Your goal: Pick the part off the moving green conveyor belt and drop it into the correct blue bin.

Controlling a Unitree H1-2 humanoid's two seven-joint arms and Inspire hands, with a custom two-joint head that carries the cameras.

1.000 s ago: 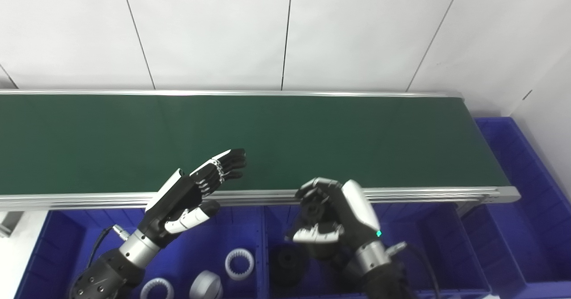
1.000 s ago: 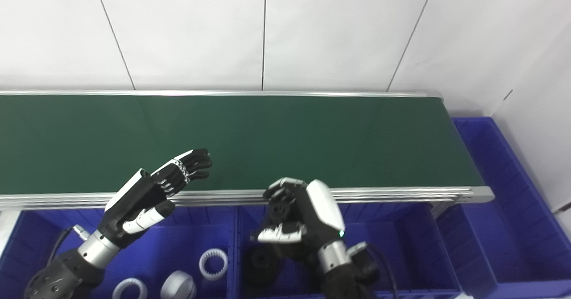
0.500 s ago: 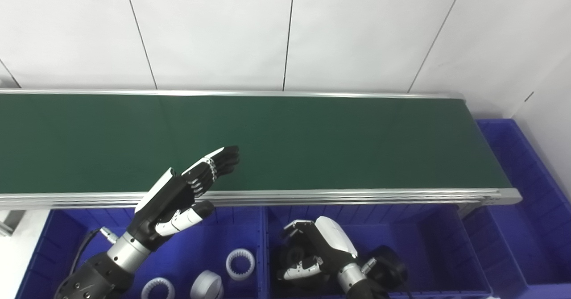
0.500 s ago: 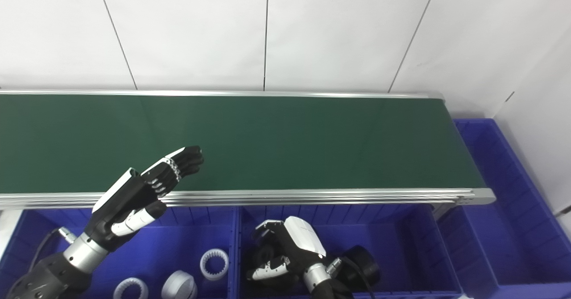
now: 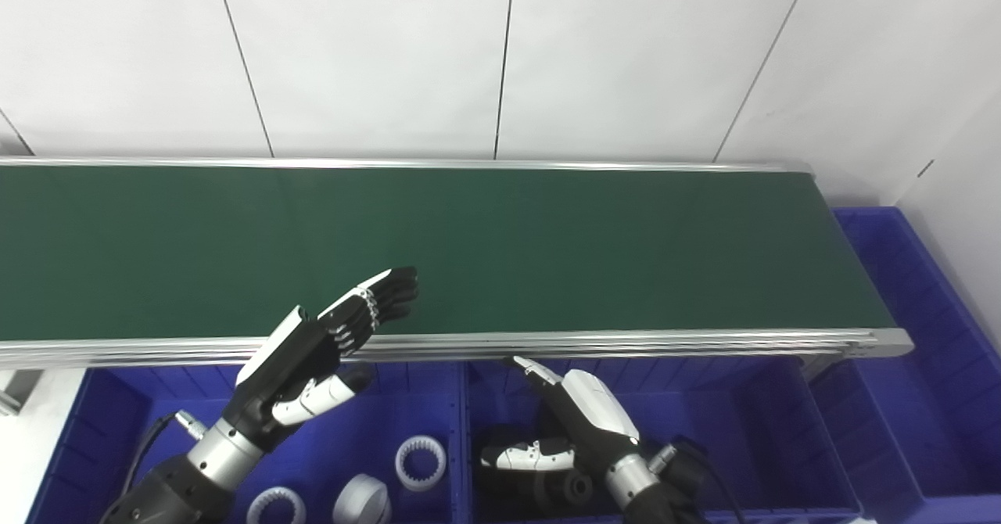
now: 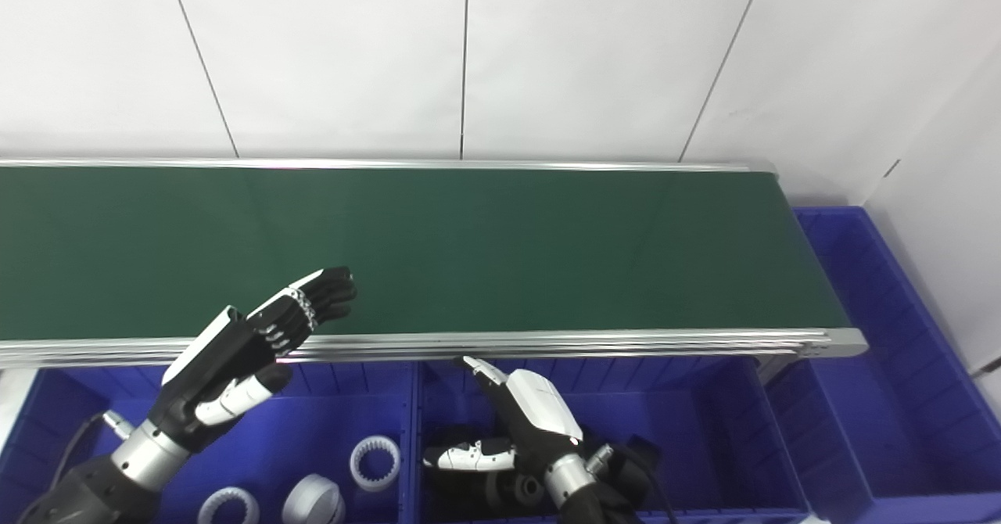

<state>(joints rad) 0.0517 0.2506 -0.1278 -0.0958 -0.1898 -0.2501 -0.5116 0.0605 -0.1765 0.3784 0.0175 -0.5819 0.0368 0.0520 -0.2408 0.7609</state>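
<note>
The green conveyor belt (image 5: pixel 547 250) carries no part. My right hand (image 5: pixel 590 422) is open with fingers spread, low inside the middle blue bin (image 5: pixel 751 430). Black gear-like parts (image 5: pixel 557 486) lie on the bin floor just under its thumb, and the hand hides part of them. My left hand (image 5: pixel 321 352) is open and empty. Its fingers reach over the belt's front rail (image 5: pixel 704 342), and its wrist is above the left blue bin (image 5: pixel 102 422).
The left bin holds white ring gears (image 5: pixel 420 461) and a grey round part (image 5: pixel 361 500). Another blue bin (image 5: pixel 931 352) stands past the belt's right end. A white wall rises behind the belt.
My right hand, shut on a black part at the belt's front rail, went down into the middle bin and opened; the part now lies there. My left hand barely moved.
</note>
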